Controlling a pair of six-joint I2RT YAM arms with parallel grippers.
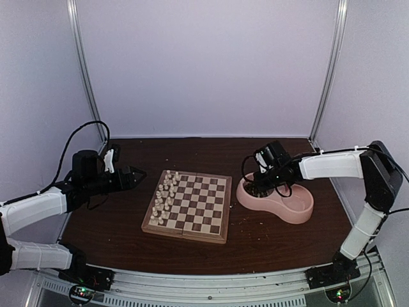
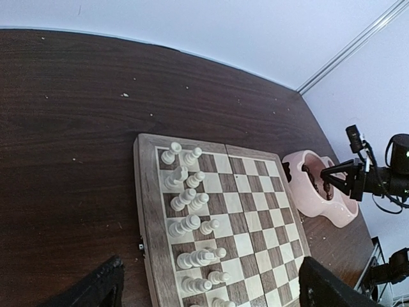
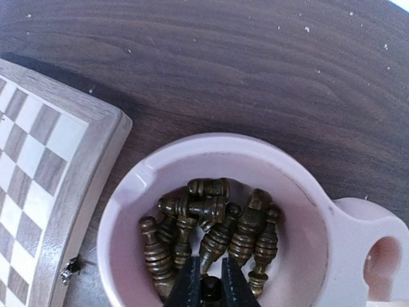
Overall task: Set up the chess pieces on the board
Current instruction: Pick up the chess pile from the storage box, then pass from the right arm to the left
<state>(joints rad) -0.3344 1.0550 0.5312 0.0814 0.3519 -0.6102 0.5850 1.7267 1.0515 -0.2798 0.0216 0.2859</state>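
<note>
Overhead view of a dark wooden counter [image 1: 108,224] with a checkered board [image 1: 204,204] at its centre. Two files of cream pieces [image 1: 163,195] stand along the board's 9 o'clock edge, so that side looks finished. The 3 o'clock edge is bare, awaiting the dark set. A pink double bowl [image 1: 300,214] sits just beside the board at 3 o'clock. Its cup nearer the board is heaped with dark pieces [image 3: 217,224] lying on their sides, a supply within the right arm's reach. The right end effector [image 3: 211,276] reaches down into that cup, jaws pinched narrow around one dark piece [image 3: 211,293], apparently to lift it out. The left end effector [image 1: 131,177] hovers off the board at 9 o'clock, jaws wide and holding nothing, likely parked clear.
</note>
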